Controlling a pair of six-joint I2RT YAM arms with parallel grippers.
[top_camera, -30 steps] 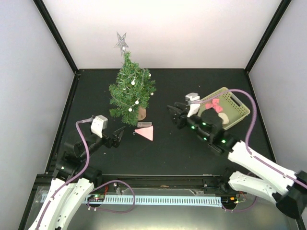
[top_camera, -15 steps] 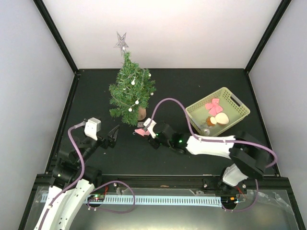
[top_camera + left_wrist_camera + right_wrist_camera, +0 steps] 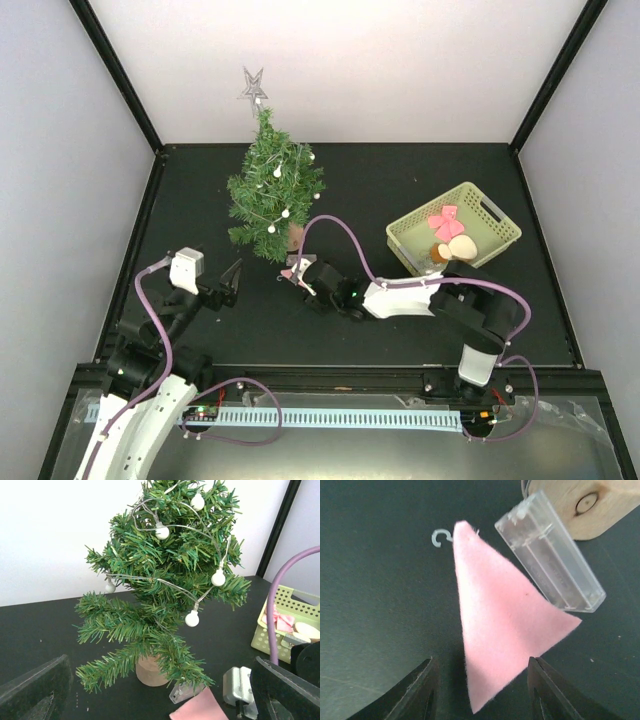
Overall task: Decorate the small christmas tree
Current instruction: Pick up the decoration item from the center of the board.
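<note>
The small christmas tree (image 3: 272,195) stands at the back left on a light-wood stump (image 3: 149,671), strung with white bulbs and topped by a silver star (image 3: 252,85). A pink felt triangle (image 3: 505,625) with a small clear hook (image 3: 438,537) lies flat on the table beside the stump. My right gripper (image 3: 482,682) is open low over it, its fingers either side of the triangle's near corner with a gap on both sides. My left gripper (image 3: 232,283) is wide open and holds nothing, left of the tree and facing it.
A clear battery box (image 3: 550,570) lies against the stump, touching the triangle's edge. A light-green basket (image 3: 492,222) at the right holds a pink bow (image 3: 443,220) and a cream ornament (image 3: 461,246). Black frame posts and white walls enclose the table.
My right arm swung from the basket across to the pink triangle by the tree and settled low over it. My left gripper drew back a little to the left.
</note>
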